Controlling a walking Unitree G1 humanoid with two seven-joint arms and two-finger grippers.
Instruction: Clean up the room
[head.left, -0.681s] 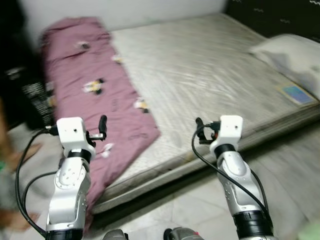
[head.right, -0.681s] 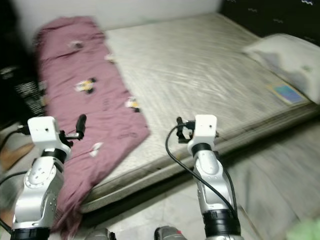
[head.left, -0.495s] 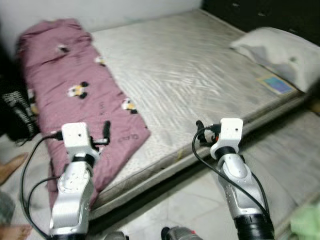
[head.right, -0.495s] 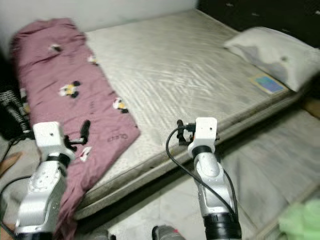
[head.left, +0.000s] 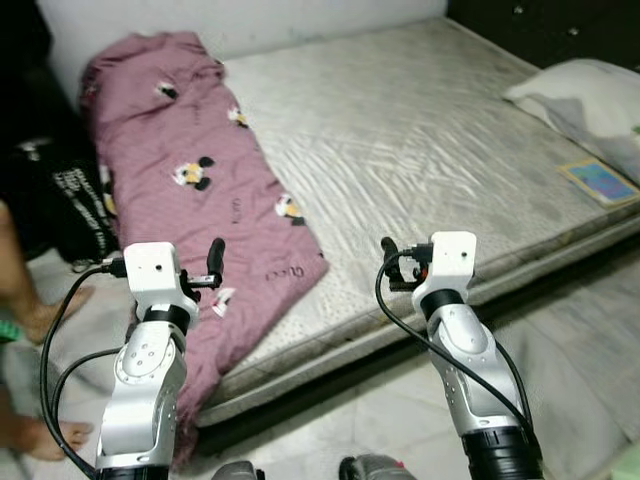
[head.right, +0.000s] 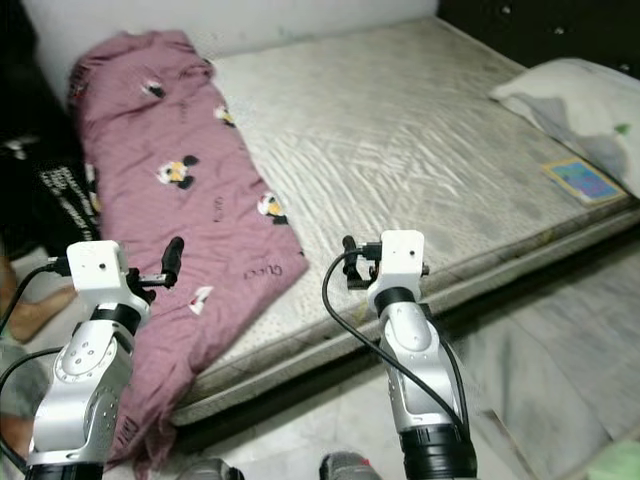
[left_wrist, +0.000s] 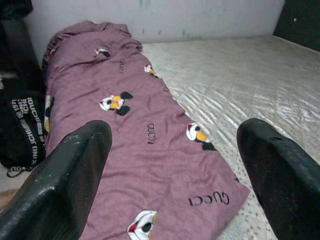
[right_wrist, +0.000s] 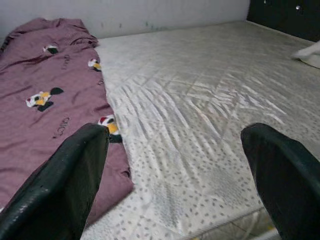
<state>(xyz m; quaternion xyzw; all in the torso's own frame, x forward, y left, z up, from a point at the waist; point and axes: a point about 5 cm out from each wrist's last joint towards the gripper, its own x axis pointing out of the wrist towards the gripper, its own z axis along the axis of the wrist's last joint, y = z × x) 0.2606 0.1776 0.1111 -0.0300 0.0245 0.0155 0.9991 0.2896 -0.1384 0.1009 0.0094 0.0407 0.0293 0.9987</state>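
A bare quilted mattress (head.left: 420, 150) lies low on the tiled floor (head.left: 350, 420), running from about 7 o'clock up to 1 o'clock in the head views. Along its left side, from 11 o'clock down to 7 o'clock, stretches a mauve blanket (head.left: 190, 190) printed with cartoon mice and lettering; its lower end spills over the mattress edge toward the floor. At 2 o'clock a pale pillow (head.left: 585, 100) rests on the mattress corner, and just below it, near 3 o'clock, lies a small blue-and-yellow booklet (head.left: 600, 182). A black bag with white lettering (head.left: 75, 205) sits on the floor at 9 o'clock, touching the blanket's side. A person's bare leg and foot (head.left: 40, 310) stand at the left edge, around 8 o'clock.

Both arms are raised in front of the mattress edge. The left gripper (left_wrist: 172, 175) hovers over the blanket's lower end, its two black fingers (left_wrist: 65, 180) spread wide apart with nothing between them. The right gripper (right_wrist: 175, 175) hovers above the bare mattress just beside the blanket's edge, fingers (right_wrist: 65, 175) likewise spread wide and empty. Neither gripper touches the bedding.
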